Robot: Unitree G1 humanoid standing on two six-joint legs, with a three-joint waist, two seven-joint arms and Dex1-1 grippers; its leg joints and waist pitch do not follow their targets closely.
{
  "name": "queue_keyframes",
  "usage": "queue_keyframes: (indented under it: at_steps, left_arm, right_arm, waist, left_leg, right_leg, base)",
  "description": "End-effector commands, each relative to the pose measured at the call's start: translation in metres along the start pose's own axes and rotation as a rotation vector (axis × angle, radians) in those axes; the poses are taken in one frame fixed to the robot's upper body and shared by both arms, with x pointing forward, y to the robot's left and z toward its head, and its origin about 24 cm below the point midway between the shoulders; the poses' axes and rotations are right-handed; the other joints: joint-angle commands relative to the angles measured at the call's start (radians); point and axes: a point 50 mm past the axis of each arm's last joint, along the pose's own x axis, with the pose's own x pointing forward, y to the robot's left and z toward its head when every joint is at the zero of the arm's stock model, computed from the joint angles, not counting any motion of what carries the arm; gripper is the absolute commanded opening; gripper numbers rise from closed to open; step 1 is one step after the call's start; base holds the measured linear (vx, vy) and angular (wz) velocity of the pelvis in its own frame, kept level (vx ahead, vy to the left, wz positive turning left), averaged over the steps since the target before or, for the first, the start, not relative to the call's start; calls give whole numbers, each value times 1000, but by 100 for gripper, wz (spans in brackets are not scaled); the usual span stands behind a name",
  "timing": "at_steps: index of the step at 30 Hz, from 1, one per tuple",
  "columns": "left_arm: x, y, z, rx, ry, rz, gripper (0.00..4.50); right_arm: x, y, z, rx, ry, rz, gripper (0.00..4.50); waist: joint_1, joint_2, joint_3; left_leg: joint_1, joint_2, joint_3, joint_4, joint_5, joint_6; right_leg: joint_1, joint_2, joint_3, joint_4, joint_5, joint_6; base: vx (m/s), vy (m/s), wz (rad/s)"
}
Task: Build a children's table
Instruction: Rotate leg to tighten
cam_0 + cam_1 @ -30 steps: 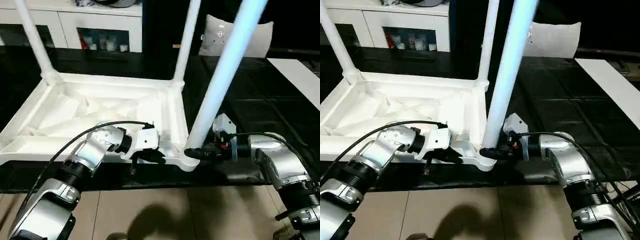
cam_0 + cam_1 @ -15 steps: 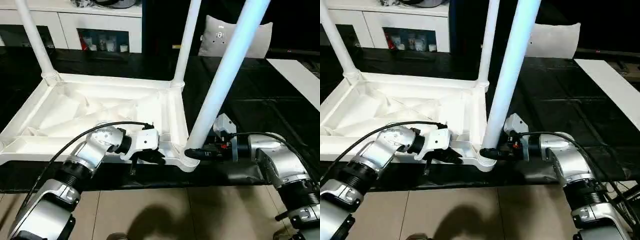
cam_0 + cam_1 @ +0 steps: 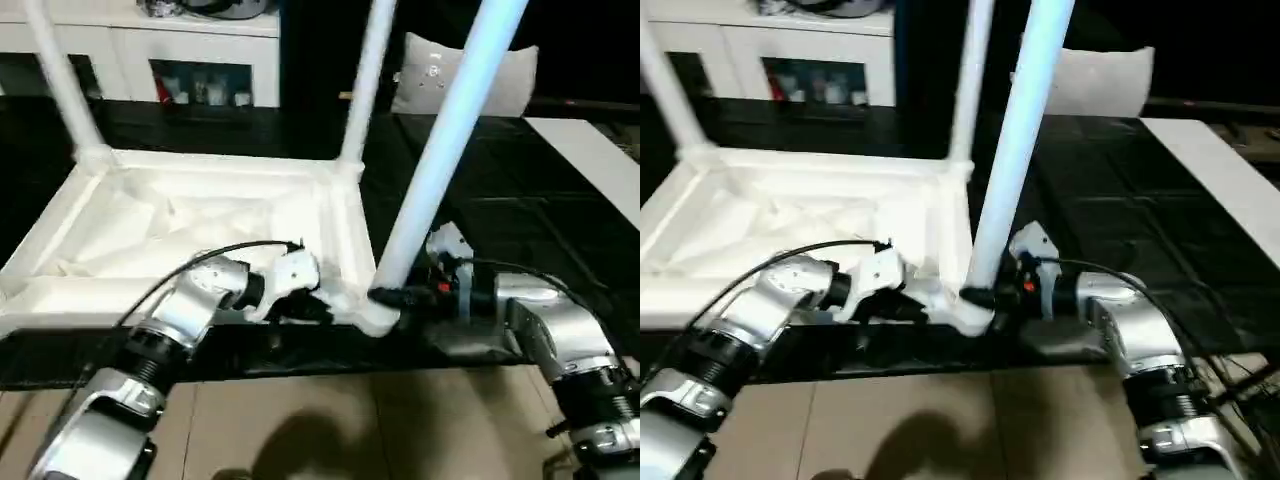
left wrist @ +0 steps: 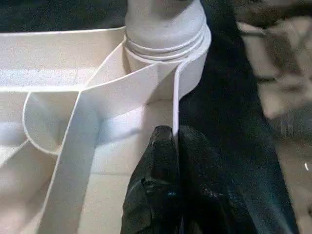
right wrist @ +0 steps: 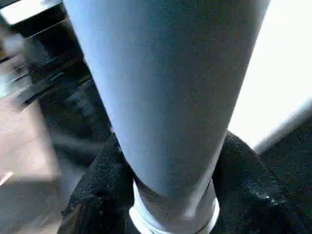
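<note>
the upturned white plastic table top [image 3: 200,215], ribbed underneath, is laid on the glossy black bench [image 3: 520,220]. its thin rim is pinched by the left fingers [image 4: 158,161]; the smooth round tapered leg [image 3: 440,150] at the near corner socket [image 3: 375,315] is clasped by the right fingers [image 5: 105,175].

1. A white plastic table top [image 3: 200,215] lies upside down, its ribbed underside facing up.
2. Two legs [image 3: 366,85] stand upright in the far corner sockets.
3. A third leg [image 3: 440,150] rises, leaning slightly, from the near right corner socket [image 4: 165,29].
</note>
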Motion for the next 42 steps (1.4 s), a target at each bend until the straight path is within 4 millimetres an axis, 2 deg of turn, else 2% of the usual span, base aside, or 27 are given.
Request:
queue_keyframes:
  at_steps: [1, 3, 4, 5, 6, 7, 8, 9, 10, 11, 12, 13, 16, 18, 21, 24, 25, 26, 27, 31, 32, 34, 36, 37, 38, 41, 42]
  left_arm:
    - [24, -3, 31, -50, -116, 66, 0]
    - [34, -1, 39, -97, -124, 126, 0]
    - [38, 0, 44, -120, -128, 163, 0]
    - [41, 1, 47, -134, -133, 186, 0]
    - [42, 1, 48, -142, -136, 197, 0]
    - [44, 3, 51, -152, -137, 227, 0]
    - [45, 6, 53, -137, -123, 264, 0]
    - [46, 6, 54, -122, -115, 275, 0]
    - [45, 8, 53, -103, -102, 287, 0]
    - [45, 8, 53, -100, -100, 289, 0]
    - [42, 8, 51, -92, -97, 288, 0]
    - [40, 9, 49, -80, -91, 285, 0]
    - [35, 7, 41, -22, -62, 256, 0]
    - [33, 5, 38, 2, -54, 234, 0]
    - [28, 4, 28, 8, -41, 200, 0]
    - [24, 4, 21, 24, -26, 169, 0]
    - [22, 3, 19, 45, -21, 150, 0]
    - [21, 2, 17, 68, -19, 123, 0]
    - [19, 1, 13, 85, -7, 98, 0]
    - [11, -4, 5, 161, 17, -20, 0]
    - [11, -4, 5, 161, 17, -20, 0]
    - [5, -6, 3, 222, 40, -105, 0]
    - [3, -8, 3, 239, 41, -140, 0]
    - [1, -9, 4, 253, 41, -168, 0]
    - [-1, -11, 4, 268, 38, -197, 0]
    - [-3, -14, 5, 287, 34, -249, 0]
    - [-5, -16, 5, 311, 45, -291, 0]
  right_arm:
    - [26, 3, -2, 121, 0, -108, 189]
    - [39, 0, -2, 193, -2, -234, 189]
    - [47, -1, 0, 243, -14, -296, 189]
    - [52, -1, 1, 270, -27, -324, 189]
    - [54, -1, 2, 283, -34, -338, 189]
    - [59, -1, 4, 295, -49, -364, 189]
    - [65, -1, 8, 282, -70, -395, 224]
    - [67, -1, 10, 271, -84, -402, 224]
    - [69, 0, 13, 265, -112, -401, 259]
    - [69, 0, 13, 264, -116, -400, 262]
    - [68, 1, 16, 254, -133, -384, 272]
    - [65, 1, 17, 239, -141, -374, 272]
    - [52, -3, 16, 173, -134, -349, 308]
    - [46, -5, 15, 146, -124, -331, 319]
    - [21, -13, 13, 48, -114, -256, 344]
    - [5, -15, 11, -9, -83, -198, 371]
    - [-2, -15, 10, -40, -65, -167, 382]
    - [-8, -15, 10, -67, -52, -138, 390]
    - [-14, -16, 11, -82, -41, -109, 397]
    - [-30, -14, 12, -164, 3, 17, 397]
    - [-30, -14, 12, -164, 3, 17, 382]
    - [-36, -11, 9, -194, 50, 120, 363]
    - [-36, -9, 9, -203, 65, 147, 358]
    - [-36, -9, 8, -208, 78, 165, 328]
    - [-36, -8, 8, -214, 89, 180, 320]
    - [-35, -8, 7, -215, 101, 211, 298]
    - [-32, -3, 5, -199, 105, 271, 284]
  waist:
    - [-8, -3, -60]
    - [-29, -5, -59]
    - [-36, -7, -62]
    - [-40, -2, -62]
    - [-45, -3, -63]
    - [-47, -4, -64]
    - [-50, -3, -64]
    - [-50, -3, -64]
    - [-48, -2, -68]
    - [-47, -2, -68]
    - [-46, -1, -69]
    - [-44, 0, -71]
    - [-35, 0, -73]
    - [-32, 0, -73]
    - [-24, -1, -71]
    - [-18, -1, -68]
    - [-14, 12, -66]
    - [-10, 2, -67]
    - [-7, 2, -67]
    - [-8, 1, -65]
    - [-5, 3, -65]
    - [-4, 2, -65]
    - [1, 3, -66]
    - [3, 2, -67]
    - [8, 4, -67]
    - [17, 4, -68]
    - [19, 0, -67]
  left_leg:
    - [1, 27, -12, -74, -223, -11]
    - [-2, 24, -15, -74, -229, -21]
    - [-6, 20, -17, -71, -224, -16]
    - [-7, 21, -16, -72, -215, -16]
    - [-4, 19, -14, -70, -219, -10]
    - [-2, 15, -12, -67, -213, 1]
    - [-2, 18, -11, -68, -207, 8]
    - [-2, 18, -11, -68, -207, 8]
    - [-4, 18, -10, -68, -188, 14]
    - [-5, 19, -11, -69, -179, 18]
    - [-4, 23, -10, -70, -164, 24]
    - [-4, 24, -10, -69, -146, 31]
    - [-5, 24, -7, -68, -107, 48]
    - [-5, 25, -6, -67, -99, 57]
    - [-4, 25, -3, -66, -113, 62]
    - [-2, 27, -3, -67, -140, 56]
    - [0, 27, -5, -68, -152, 49]
    - [2, 28, -4, -68, -168, 52]
    - [1, 27, -5, -68, -170, 53]
    - [-1, 27, -6, -69, -185, 51]
    - [1, 27, -7, -69, -188, 51]
    - [3, 31, -7, -68, -193, 55]
    - [3, 33, -6, -68, -183, 58]
    - [2, 34, -6, -68, -176, 57]
    - [4, 35, -6, -68, -175, 55]
    - [5, 36, -4, -68, -173, 50]
    - [4, 36, -3, -68, -174, 48]
  right_leg:
    - [49, -83, 50, -98, -457, -92]
    - [47, -82, 47, -101, -488, -84]
    - [53, -83, 42, -107, -505, -65]
    - [52, -83, 45, -105, -491, -66]
    - [46, -81, 45, -110, -484, -66]
    - [45, -78, 45, -110, -470, -69]
    - [41, -78, 48, -108, -446, -78]
    - [41, -78, 48, -108, -446, -78]
    - [46, -77, 50, -103, -397, -86]
    - [47, -76, 50, -99, -369, -92]
    - [48, -73, 52, -91, -306, -112]
    - [51, -72, 53, -82, -245, -133]
    - [57, -74, 56, -72, -149, -165]
    - [59, -74, 58, -69, -121, -173]
    - [60, -75, 57, -72, -137, -175]
    - [57, -77, 57, -79, -204, -162]
    - [56, -76, 56, -81, -228, -155]
    - [56, -75, 55, -87, -241, -144]
    - [58, -76, 56, -86, -242, -141]
    - [56, -76, 54, -89, -302, -123]
    - [54, -77, 53, -91, -308, -122]
    - [52, -77, 54, -88, -297, -135]
    - [51, -77, 55, -84, -262, -154]
    - [51, -76, 55, -79, -239, -166]
    - [50, -77, 55, -78, -233, -173]
    - [51, -79, 56, -75, -228, -178]
    - [51, -78, 56, -75, -230, -178]
  base:
    - [0, 0, 0]
    - [0, 0, 0]
    - [0, 0, 0]
    - [0, 0, 0]
    - [0, 0, 0]
    - [0, 0, 0]
    - [0, 0, 0]
    - [0, 0, 0]
    - [0, 0, 0]
    - [0, 0, 0]
    - [0, 0, 0]
    - [0, 0, 0]
    - [0, 0, 0]
    - [0, 0, 0]
    - [0, 0, 0]
    - [0, 0, 0]
    - [0, 0, 0]
    - [0, 0, 0]
    - [0, 0, 0]
    - [0, 0, 0]
    - [0, 0, 0]
    - [0, 0, 0]
    - [0, 0, 0]
    - [0, 0, 0]
    - [0, 0, 0]
    - [0, 0, 0]
    - [0, 0, 0]
